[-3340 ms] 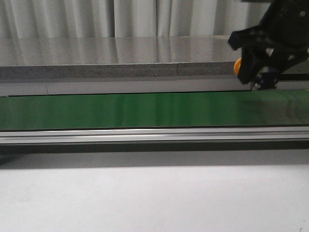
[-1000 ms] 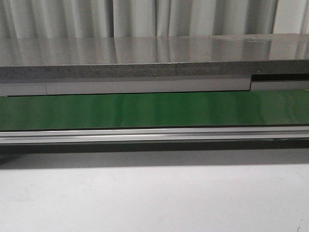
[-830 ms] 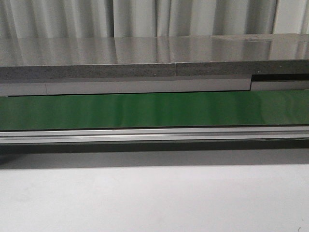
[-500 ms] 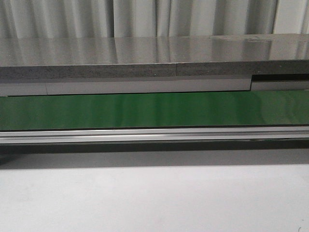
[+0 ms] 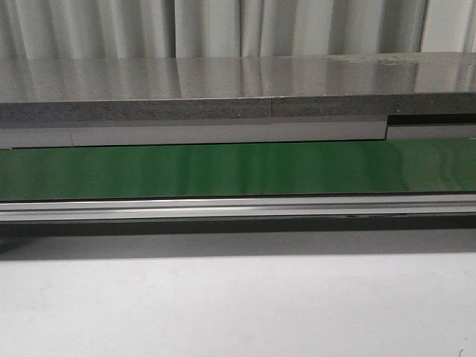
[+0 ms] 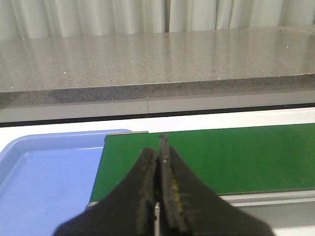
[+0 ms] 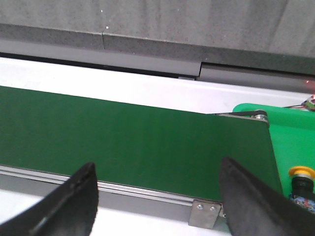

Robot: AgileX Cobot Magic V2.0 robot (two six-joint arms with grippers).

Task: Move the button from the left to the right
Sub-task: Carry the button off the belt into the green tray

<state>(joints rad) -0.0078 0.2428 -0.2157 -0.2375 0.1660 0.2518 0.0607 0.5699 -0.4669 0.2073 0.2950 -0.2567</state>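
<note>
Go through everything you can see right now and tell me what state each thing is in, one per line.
Left gripper: shut, empty.
Right gripper: open wide, empty.
Button: upright on the light green surface past the belt's end, free of both grippers.
Green conveyor belt: bare; whether it is running cannot be told.
Blue tray: visible part holds nothing.

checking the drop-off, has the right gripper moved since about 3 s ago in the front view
The front view cannot tell: the right gripper was out of sight there then, and it still is now. In its wrist view, the right gripper is open.
</note>
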